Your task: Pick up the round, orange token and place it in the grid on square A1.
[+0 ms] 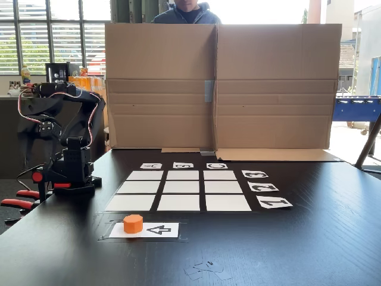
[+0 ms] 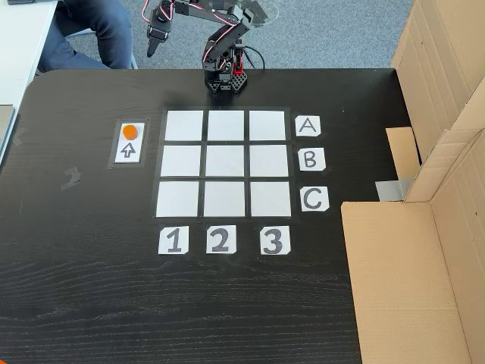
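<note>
A black table (image 2: pixel 91 288) holds a three-by-three grid (image 2: pixel 223 163) of white squares. The orange token (image 2: pixel 129 130) sits on a white arrow card (image 2: pixel 129 149) just beside the grid, next to square A1 (image 2: pixel 184 125), which is bare. The robot arm is folded at the table's edge, its claw (image 2: pixel 154 43) hanging clear of everything, holding nothing; its opening cannot be made out. No step of the task appears done yet.

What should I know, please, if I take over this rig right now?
Hand: folded back off the table's far edge, holding nothing; whether it is open or shut is unclear.
Small orange cylindrical token: stands on the white arrow card, left of the white nine-square paper grid in the top-down fixed view.
Corner square A1: bare.
Done: nothing.
Left: grasp token, set it on A1.
</note>
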{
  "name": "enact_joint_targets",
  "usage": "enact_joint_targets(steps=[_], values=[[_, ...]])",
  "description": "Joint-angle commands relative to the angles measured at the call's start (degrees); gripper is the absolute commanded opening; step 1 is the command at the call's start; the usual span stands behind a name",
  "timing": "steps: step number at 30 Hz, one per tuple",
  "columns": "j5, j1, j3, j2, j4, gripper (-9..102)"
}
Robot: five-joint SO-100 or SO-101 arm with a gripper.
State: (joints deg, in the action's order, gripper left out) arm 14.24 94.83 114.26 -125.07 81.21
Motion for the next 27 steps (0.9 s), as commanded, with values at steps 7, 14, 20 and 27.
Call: enact_joint_targets(steps=[7,14,20,27], values=[[-0.18,-6.5,-14.5,10.37,4.75,26],[-3.87,-11.95,-21.97,18.9,7.03,32],[-7.12,-16.79,-26.46,25.31,7.03,34],[-10.81,-22.94,-32.7,34.8,6.94,34]])
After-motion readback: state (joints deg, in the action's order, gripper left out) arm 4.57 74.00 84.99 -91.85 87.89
